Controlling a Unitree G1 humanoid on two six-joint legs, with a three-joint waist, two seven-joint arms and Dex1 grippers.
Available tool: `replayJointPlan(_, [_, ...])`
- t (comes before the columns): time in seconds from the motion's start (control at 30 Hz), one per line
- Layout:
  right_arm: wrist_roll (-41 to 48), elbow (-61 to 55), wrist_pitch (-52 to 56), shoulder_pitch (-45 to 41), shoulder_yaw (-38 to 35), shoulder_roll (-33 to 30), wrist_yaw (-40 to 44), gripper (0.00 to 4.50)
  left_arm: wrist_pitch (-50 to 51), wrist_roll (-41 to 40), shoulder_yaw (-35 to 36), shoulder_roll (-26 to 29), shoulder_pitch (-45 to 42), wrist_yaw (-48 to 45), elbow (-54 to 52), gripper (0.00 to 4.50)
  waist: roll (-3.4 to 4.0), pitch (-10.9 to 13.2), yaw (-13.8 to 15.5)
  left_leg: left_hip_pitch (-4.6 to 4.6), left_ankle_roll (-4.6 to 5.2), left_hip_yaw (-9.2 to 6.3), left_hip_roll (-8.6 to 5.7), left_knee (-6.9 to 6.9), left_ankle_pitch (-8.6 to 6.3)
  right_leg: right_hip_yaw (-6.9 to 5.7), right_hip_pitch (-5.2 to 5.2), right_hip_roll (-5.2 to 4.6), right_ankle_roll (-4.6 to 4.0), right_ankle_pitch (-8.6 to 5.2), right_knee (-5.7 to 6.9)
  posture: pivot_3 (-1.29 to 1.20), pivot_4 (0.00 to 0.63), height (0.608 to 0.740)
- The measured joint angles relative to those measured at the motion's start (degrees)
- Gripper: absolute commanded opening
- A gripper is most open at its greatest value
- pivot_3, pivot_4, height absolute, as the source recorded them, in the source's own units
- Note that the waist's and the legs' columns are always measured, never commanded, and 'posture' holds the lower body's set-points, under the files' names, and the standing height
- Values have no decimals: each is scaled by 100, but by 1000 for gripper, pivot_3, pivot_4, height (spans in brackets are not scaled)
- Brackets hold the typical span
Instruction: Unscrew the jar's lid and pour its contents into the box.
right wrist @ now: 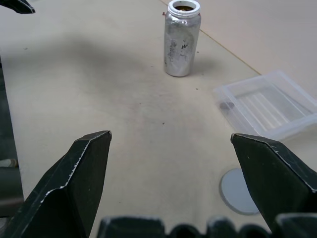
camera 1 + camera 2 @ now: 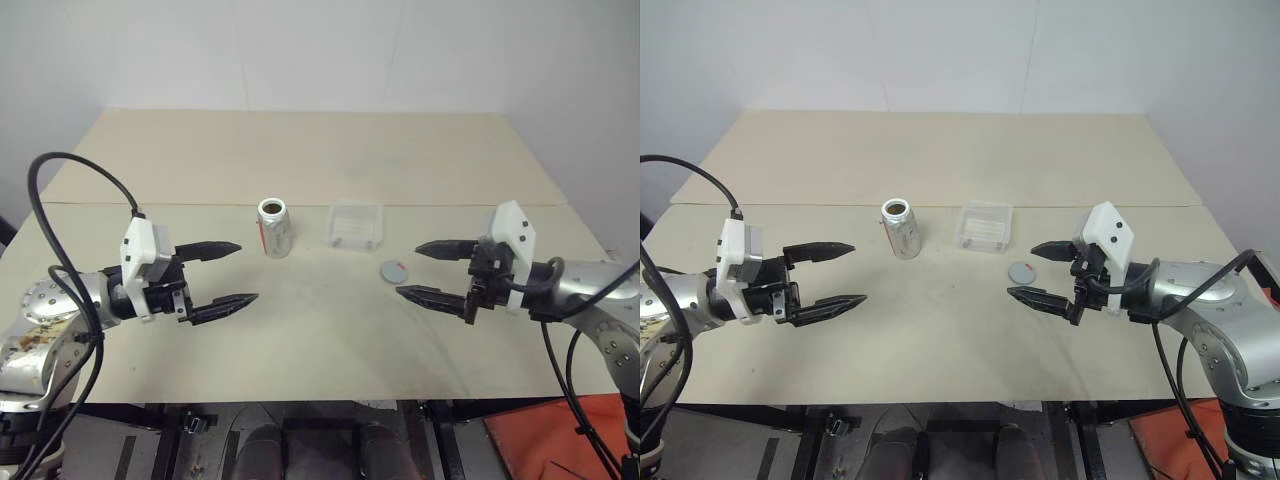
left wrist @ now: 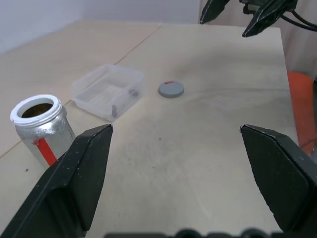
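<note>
The jar (image 2: pixel 274 228) is standing uncapped mid-table (image 2: pixel 300 330), the box (image 2: pixel 356 224) sitting just right of it, the lid (image 2: pixel 394 271) lying nearby. Both sets of fingers, left (image 2: pixel 226 274) and right (image 2: pixel 426 270), are hanging wide open, gripping nothing.

Jar (image 2: pixel 273 227) standing open on the desk (image 2: pixel 300 150), box (image 2: pixel 355 224) to its right, lid (image 2: pixel 394 271) lying flat in front of the box

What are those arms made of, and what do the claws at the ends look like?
Each arm is silvery grey metal with black joints. The left claw and right claw each have two black, tapered fingers ending in points, like a beak. A white blocky housing sits on top of each wrist. Black cables loop from both arms, and the left arm's metal looks scuffed and worn.
</note>
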Motion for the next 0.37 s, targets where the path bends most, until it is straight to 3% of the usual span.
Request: replayJointPlan(0.37, [-33, -132, -231, 288, -111, -2, 29, 4500, 17, -98, 229, 232, 206, -59, 58, 4477, 0, 0, -2, 5, 1, 1, 1, -1, -1, 1, 1, 1, -1, -1, 1, 0, 150, 740])
